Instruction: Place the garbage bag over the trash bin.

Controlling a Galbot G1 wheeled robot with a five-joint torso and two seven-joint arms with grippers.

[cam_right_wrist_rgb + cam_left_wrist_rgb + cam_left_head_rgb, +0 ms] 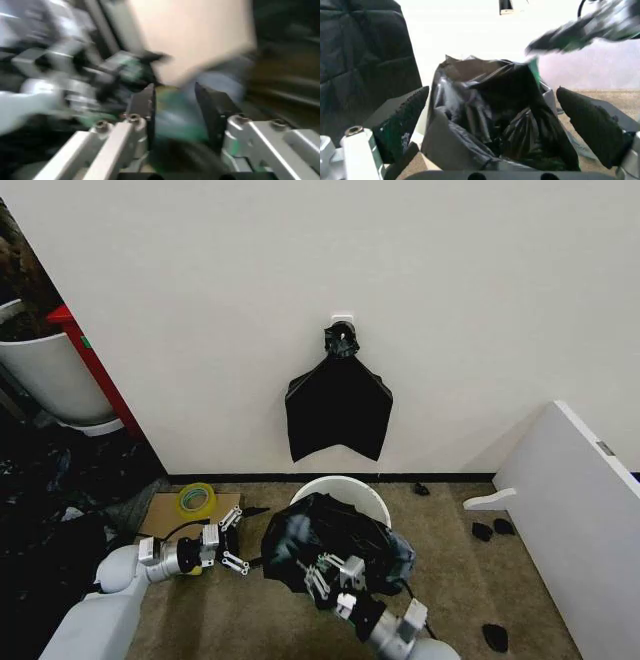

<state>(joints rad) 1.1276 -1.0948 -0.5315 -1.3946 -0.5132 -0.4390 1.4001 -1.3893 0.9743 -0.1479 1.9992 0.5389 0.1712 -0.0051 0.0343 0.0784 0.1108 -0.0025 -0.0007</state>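
The garbage bag [335, 542], crumpled and glossy, drapes over the near rim of the trash bin [345, 488], which stands on the carpet below the wall. The left gripper [243, 542], jaws spread and holding nothing, sits just beside the bag at its 9 o'clock. The right gripper [322, 565], at 6 o'clock, is opening and holds nothing. No legible writing.

Indoor room corner — carpeted floor [250, 620], white wall [300, 260], plant pot [50, 375], tape roll [196, 498].
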